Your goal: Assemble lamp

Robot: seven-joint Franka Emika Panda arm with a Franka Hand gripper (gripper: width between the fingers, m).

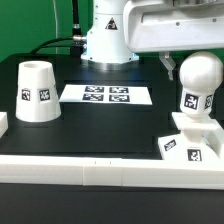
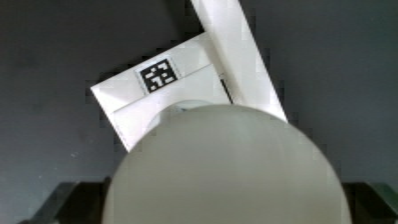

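The bulb looks like smooth white plastic with a soft sheen on its round head. The shade and base are the same white plastic but more matt, with printed black-and-white tags. The table is matt black, the marker board flat and paper-like, and the near rail smooth white.

The exterior view's top edge cuts off part of the gripper, but it plainly grips the bulb. The base runs past that view's right edge. In the wrist view the bulb's blurred round head hides most of the base, and the dark fingers beside it are only smudges.
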